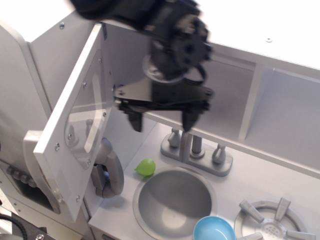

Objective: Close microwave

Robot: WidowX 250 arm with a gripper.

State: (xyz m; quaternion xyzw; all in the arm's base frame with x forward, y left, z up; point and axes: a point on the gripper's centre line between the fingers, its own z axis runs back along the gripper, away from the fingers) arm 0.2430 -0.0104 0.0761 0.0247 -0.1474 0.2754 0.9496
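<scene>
A: Microwave (150, 65), one, white box compartment at upper left of the toy kitchen. Its door (75, 122) is swung wide open, hinged along the left edge of the opening, hanging out toward lower left. One clear window (85, 117) in the door, screws at the corners.

B: Handle?

A: One grey handle (107, 175) shows below and behind the door's lower edge, partly hidden. Whether it sits on the door, cannot tell from here.

B: Gripper?

A: One, black, gripper (160, 120), in front of the microwave opening, just right of the door's inner face. Two fingers (135, 117) pointing down, spread far apart, pinching nothing. Not touching the door as far as I can see. The arm above it is motion-blurred.

B: Inside the microwave?

A: Mostly blocked by the gripper. Can't tell the contents.

B: Below?

A: One round grey sink (172, 202). One grey faucet set (195, 150) behind it, three uprights on one base. One small green fruit-like toy (145, 167) at the sink's back left rim, near the handle. One blue bowl (214, 230) at the sink's front right edge, cut off by the frame. One stove burner (272, 220) at bottom right, partly cropped.

B: Right side?

A: One doorless white cubby (285, 110) beside the microwave, divided from it by a wall.
</scene>
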